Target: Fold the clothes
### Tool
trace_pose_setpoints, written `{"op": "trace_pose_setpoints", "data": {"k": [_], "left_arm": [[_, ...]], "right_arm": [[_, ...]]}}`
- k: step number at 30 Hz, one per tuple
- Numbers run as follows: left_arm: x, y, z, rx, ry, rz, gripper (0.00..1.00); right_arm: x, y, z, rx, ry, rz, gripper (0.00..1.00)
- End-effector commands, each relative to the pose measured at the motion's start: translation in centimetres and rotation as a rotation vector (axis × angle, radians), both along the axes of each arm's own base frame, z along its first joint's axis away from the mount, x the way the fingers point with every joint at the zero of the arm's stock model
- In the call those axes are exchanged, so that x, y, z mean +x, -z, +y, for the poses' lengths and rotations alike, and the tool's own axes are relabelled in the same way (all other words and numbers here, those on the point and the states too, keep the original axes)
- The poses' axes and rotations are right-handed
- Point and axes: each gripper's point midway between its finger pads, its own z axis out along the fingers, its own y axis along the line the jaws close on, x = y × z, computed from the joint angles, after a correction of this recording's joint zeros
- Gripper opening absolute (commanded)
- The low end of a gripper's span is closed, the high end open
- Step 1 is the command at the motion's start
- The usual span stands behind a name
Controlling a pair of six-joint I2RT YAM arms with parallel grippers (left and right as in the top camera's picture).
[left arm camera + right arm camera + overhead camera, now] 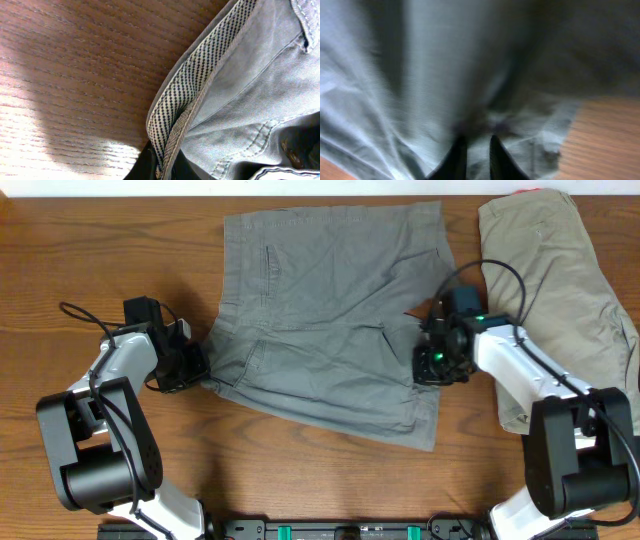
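Grey shorts (pixel 320 310) spread flat at frame centre on wood table (pixel 330 480), waistband at left. Khaki shorts (pixel 560 290) upper right, apart from grey pair.

Left gripper (pixel 195 365) at waistband edge. Left wrist view: checked waistband lining (pixel 175 100) runs down into dark finger at bottom edge, jaw gap can't tell.

Right gripper (pixel 476 142) at grey pair's right edge. Blurred, fingertips (pixel 457 155) nearly together, cloth pinched between.

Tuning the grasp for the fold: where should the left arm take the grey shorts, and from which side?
Pinch the waistband edge of the grey shorts, approaching from the robot's left over the table. The doubled, check-lined band curls up there, offering a thick lip.
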Motion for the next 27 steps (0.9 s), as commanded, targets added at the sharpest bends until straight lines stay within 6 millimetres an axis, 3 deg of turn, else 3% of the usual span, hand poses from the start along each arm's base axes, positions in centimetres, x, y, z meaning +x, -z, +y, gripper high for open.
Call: {"op": "trace_pose_setpoints", "data": {"k": [1, 10, 16, 20, 22, 27], "left_arm": [[-2.9, 3.0, 2.0, 0.106, -0.023, 0.134, 0.06], [-2.9, 3.0, 2.0, 0.106, -0.023, 0.135, 0.06], [-3.4, 2.6, 1.9, 0.1, -0.031, 0.155, 0.06], [-3.1, 0.9, 1.9, 0.101, -0.05, 0.137, 0.06], [-2.6, -0.4, 2.0, 0.108, -0.052, 0.102, 0.06], [-1.7, -4.8, 2.2, 0.138, -0.06, -0.023, 0.09]], "right_arm": [[-0.1, -0.5, 0.9, -0.024, -0.019, -0.024, 0.01], [-1.5, 0.7, -3.2, -0.226, 0.03, 0.028, 0.01], [-0.9, 0.7, -6.0, -0.242, 0.105, 0.035, 0.02], [-0.2, 0.7, -7.3, -0.226, 0.131, 0.019, 0.01], [0.0, 0.5, -6.9, -0.178, 0.109, 0.014, 0.01], [-1.0, -0.9, -3.6, 0.005, 0.002, 0.036, 0.06]]}}
